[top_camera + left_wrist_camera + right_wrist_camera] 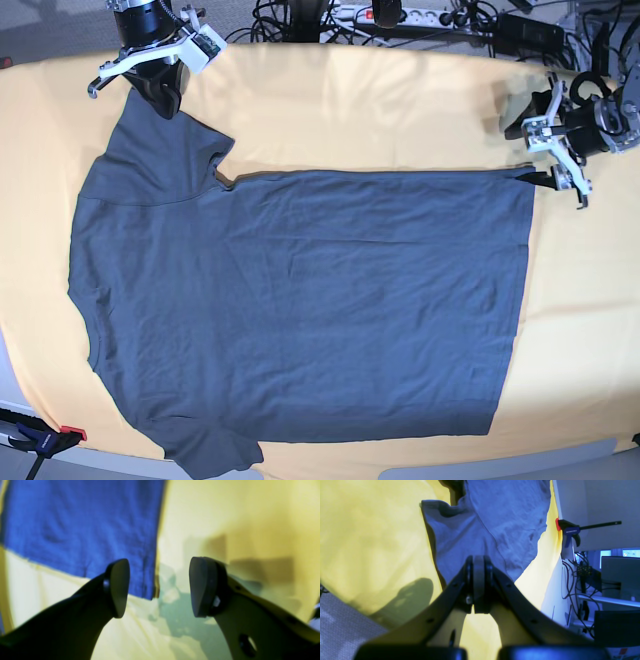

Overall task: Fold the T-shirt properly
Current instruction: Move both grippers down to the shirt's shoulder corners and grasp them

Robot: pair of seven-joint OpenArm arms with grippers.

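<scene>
T-shirt [300, 310] spread flat on table [400, 110]. Right gripper [479, 585], jaws pinched together at the sleeve; left gripper [159, 587], jaws wide beside hem corner, positioned for folding.

The T-shirt [300, 310] runs off the base view's bottom edge at its lower sleeve. The left wrist view is blurred. The right gripper [479, 585] hides the sleeve edge beneath it.

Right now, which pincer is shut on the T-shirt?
Neither: the right pincer is shut on nothing above the sleeve; the left pincer gapes open beside the hem corner.
</scene>
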